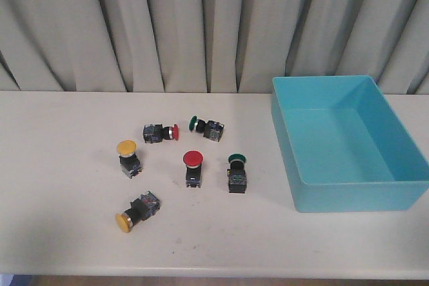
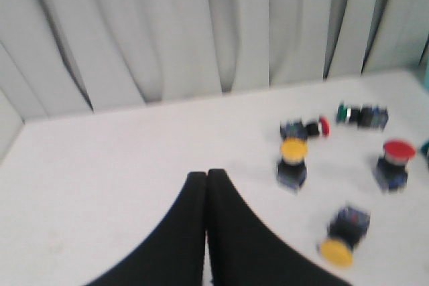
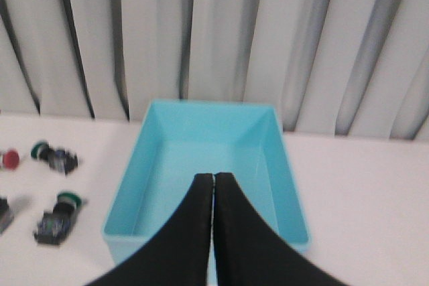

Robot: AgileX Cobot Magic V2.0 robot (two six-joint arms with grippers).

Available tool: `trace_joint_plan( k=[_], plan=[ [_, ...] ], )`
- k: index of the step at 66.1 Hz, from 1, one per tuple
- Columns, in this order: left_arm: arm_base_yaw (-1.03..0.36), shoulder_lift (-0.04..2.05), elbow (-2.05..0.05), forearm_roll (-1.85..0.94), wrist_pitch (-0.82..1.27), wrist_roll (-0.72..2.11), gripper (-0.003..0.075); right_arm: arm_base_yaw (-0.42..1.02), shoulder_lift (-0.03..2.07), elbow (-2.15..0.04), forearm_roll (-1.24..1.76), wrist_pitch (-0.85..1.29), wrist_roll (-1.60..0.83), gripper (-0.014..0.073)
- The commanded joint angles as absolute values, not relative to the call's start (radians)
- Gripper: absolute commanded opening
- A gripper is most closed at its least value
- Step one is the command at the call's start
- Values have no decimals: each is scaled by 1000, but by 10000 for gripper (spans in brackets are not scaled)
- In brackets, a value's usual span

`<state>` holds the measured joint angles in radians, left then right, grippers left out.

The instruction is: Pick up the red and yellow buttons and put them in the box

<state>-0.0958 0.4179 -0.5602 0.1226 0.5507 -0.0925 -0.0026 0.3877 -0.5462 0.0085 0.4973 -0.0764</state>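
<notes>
Nearest the front camera, a yellow-capped push-button switch [image 1: 136,211] lies on its side on the pale table [image 1: 60,165]. Another yellow one [image 1: 128,157] and a red one [image 1: 193,167] stand upright; a second red one [image 1: 161,132] lies tipped. None is yet in the turquoise plastic box [image 1: 348,195], which is seen empty. Both the left gripper [image 2: 206,185] and right gripper [image 3: 213,189] are pressed together, so the fingers should be parted first, and the green-capped switches [image 1: 236,173] avoided.
</notes>
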Motion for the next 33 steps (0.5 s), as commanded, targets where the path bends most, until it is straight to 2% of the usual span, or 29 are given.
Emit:
trace_joint_plan(
  k=[1, 12, 27, 33],
  plan=[
    [-98, 506, -595, 126, 573, -94, -6, -7, 471, -581, 6, 484, -80, -3],
    [-98, 593, -568, 126, 631, -94, -6, -7, 569, -579, 9, 586, -80, -3],
    [-98, 661, -560, 126, 622, -104, 1, -7, 618, -579, 20, 598, -72, -3],
    [-98, 667, -560, 126, 604, -104, 27, -7, 616, -579, 13, 598, -73, -2]
  ],
)
